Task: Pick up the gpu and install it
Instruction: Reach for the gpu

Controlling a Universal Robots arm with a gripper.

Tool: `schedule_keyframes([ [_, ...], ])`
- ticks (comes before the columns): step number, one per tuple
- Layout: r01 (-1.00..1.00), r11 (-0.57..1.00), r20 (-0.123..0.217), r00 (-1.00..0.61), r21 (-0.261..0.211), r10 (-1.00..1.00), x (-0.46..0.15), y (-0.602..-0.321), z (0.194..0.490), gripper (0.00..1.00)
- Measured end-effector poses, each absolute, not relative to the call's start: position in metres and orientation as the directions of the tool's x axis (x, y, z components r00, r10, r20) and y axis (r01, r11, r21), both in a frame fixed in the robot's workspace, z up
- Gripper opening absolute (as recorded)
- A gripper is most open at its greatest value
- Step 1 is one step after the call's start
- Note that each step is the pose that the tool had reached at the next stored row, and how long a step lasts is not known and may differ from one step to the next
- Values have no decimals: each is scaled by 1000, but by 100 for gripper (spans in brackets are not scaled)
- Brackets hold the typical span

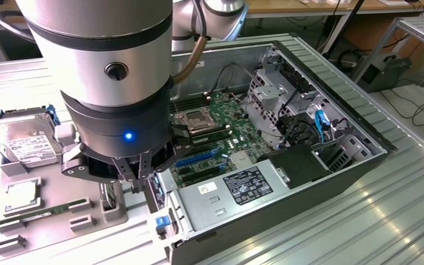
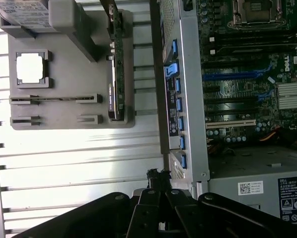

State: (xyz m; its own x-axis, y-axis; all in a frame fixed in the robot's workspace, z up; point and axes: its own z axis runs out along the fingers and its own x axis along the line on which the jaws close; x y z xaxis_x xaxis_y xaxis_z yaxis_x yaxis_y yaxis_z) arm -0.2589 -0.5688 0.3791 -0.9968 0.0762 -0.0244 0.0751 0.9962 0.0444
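The gpu (image 2: 116,74) stands on its edge in a slot of the grey fixture tray (image 2: 64,116), beside the open computer case (image 2: 188,99). I see it edge-on as a thin dark card with a green board edge. My gripper (image 2: 158,176) is shut with nothing between its fingers. It hovers above the gap between the tray and the case's rear wall, off the card's near end and not touching it. In the exterior view the gripper (image 1: 153,199) hangs low at the case's corner. The motherboard's blue expansion slots (image 1: 197,157) lie open inside the case.
The tray also holds a hard drive (image 1: 24,143), a CPU (image 2: 30,68) and a RAM stick (image 2: 54,99). Blue bracket clips (image 2: 176,94) line the case's rear wall. The power supply (image 1: 231,190) and drive cage (image 1: 271,94) flank the motherboard. The table is ribbed metal.
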Motion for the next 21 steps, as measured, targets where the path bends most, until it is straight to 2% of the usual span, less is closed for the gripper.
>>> schedule_keyframes([
  [21, 75, 996, -24, -997, 44, 76, -259, -576, 379, 11],
])
